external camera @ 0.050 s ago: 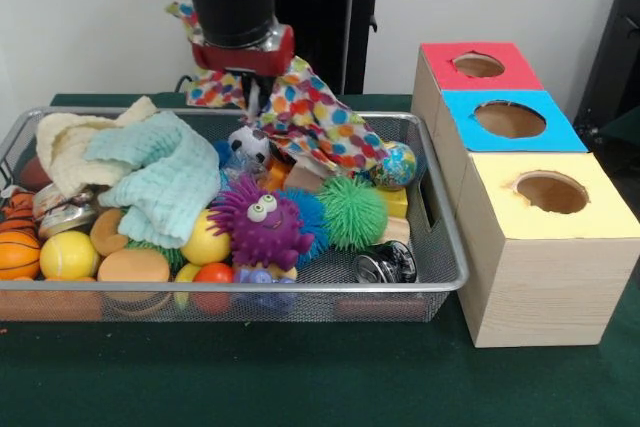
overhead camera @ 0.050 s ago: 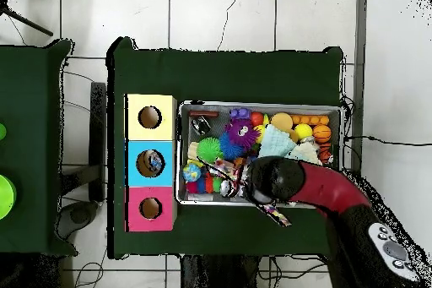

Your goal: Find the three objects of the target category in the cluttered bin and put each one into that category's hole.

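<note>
Polka-dot cloth (external camera @ 0.050 s ago: 310, 117) hangs pinched in the closed gripper (external camera @ 0.050 s ago: 250, 87) above the far side of the wire bin (external camera @ 0.050 s ago: 440, 247), its lower corner hanging beside the globe ball (external camera @ 0.050 s ago: 397, 164) and still among the toys. Dragging sideways could snag the green spiky ball (external camera @ 0.050 s ago: 352, 212) or catch the rim. A straight lift looks safest. Right of the bin stand the red box (external camera @ 0.050 s ago: 475, 67), blue box (external camera @ 0.050 s ago: 510, 119) and yellow box (external camera @ 0.050 s ago: 550, 197), close beside it.
</note>
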{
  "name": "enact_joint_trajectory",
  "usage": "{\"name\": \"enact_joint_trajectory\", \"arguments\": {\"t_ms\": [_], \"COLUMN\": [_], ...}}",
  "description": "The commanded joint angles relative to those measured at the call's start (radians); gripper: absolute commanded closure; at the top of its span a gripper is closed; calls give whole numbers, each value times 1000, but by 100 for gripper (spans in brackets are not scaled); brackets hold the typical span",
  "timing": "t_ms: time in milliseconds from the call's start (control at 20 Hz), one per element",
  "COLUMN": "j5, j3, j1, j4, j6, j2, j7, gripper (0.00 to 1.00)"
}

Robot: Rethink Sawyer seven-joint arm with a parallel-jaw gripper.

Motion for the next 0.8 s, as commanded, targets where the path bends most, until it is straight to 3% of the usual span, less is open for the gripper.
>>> {"name": "enact_joint_trajectory", "arguments": {"t_ms": [50,800], "j5": [-141,-221], "j3": [189,284], "j1": [-67,-118], "j4": [-228,-247], "j6": [135,62], "j2": [-4,59], "j7": [-439,-404], "gripper": [100,100]}}
